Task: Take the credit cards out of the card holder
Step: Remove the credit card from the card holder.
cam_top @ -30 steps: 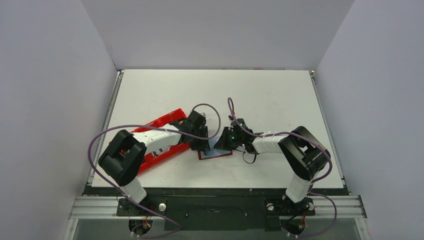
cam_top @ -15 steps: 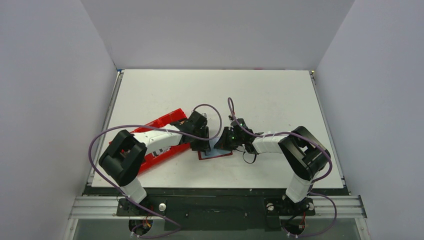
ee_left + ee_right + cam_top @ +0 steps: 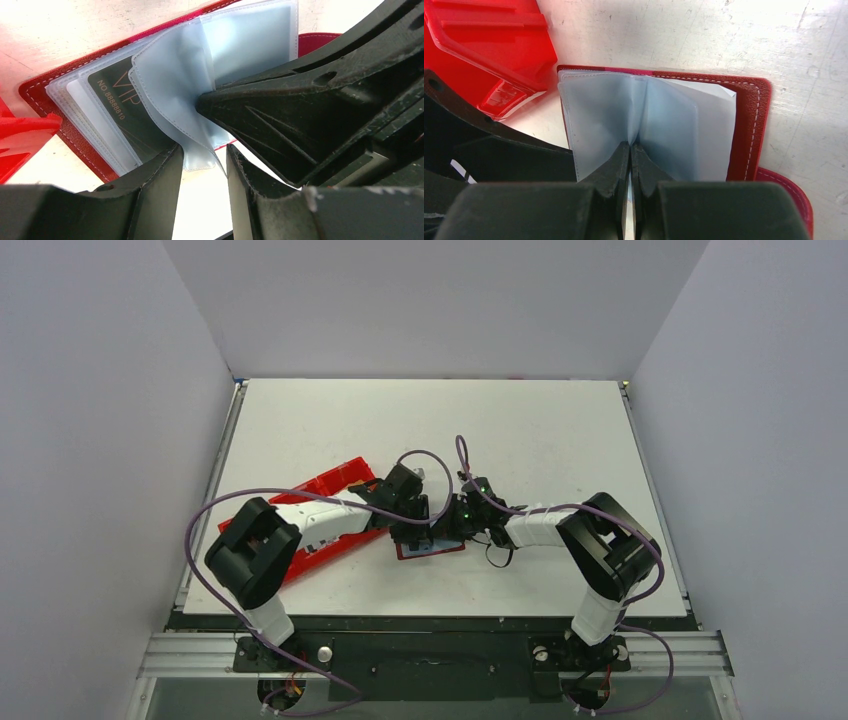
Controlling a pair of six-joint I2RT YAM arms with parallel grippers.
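- The left pincer (image 3: 202, 150) stands narrowly apart with the loose corner of one clear sleeve leaf (image 3: 170, 90) between its fingers. By my judgement the leaf is straddled, not nipped flat, so that it can be peeled aside.
- The right pincer (image 3: 630, 146) is closed, its tips pinching a fold of the clear sleeve leaf. This likely pins the card holder (image 3: 749, 125) so that it cannot slide or flip shut.
- Under the lifted leaf a dark credit card (image 3: 120, 110) with gold lettering sits fully inside its pocket; no card is out yet.
- The card holder lies open and flat on the table (image 3: 674, 35), near the middle of the near edge.
- The red tray (image 3: 484, 45) lies just beside it, towards the left edge, probably to receive the cards.
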